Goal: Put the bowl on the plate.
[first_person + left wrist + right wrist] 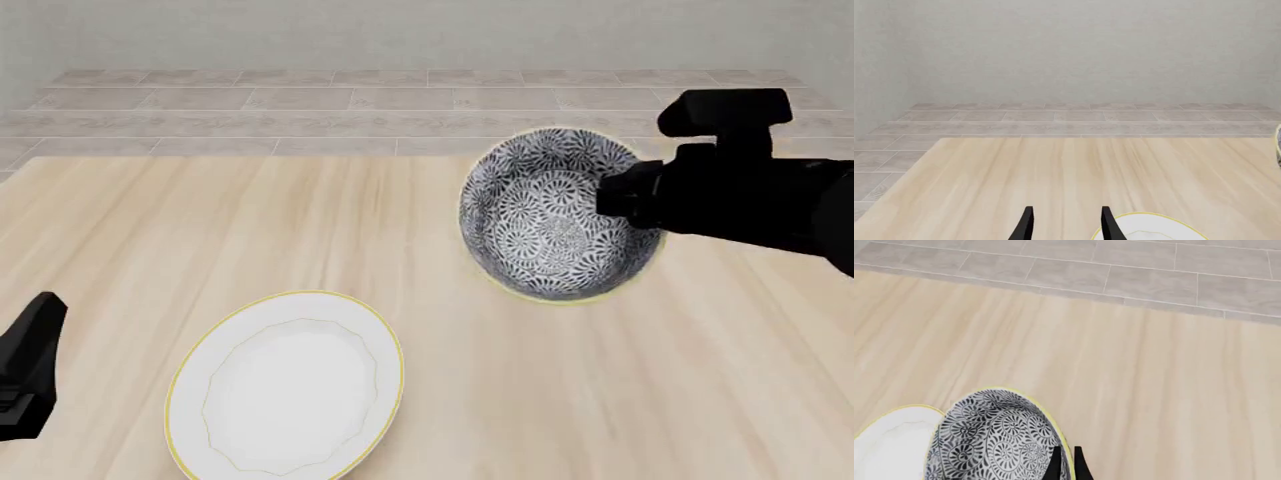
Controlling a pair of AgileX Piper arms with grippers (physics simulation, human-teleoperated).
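Your bowl (pixel 558 215) sits at about 1 o'clock in the front view, tilted so its mouth faces toward the camera; the whole patterned inside shows. Being round, it has no long axis to note. Deep ceramic, dense dark grey-and-white floral print inside and out, thin yellow rim.

Your right gripper (pixel 1066 464) is pinched on the bowl's rim: in the right wrist view one finger lies inside the wall, one outside, nearly touching. In the front view the arm hides that side of the rim.

The plate (pixel 286 384) lies flat at 7 o'clock, well apart from the bowl. White, shallow, yellow edge, faint scalloped line inside.

Your left gripper (pixel 1066 224) has its fingers spread, nothing between them, just beside the plate's rim. The table (pixel 160 230) is pale wood.
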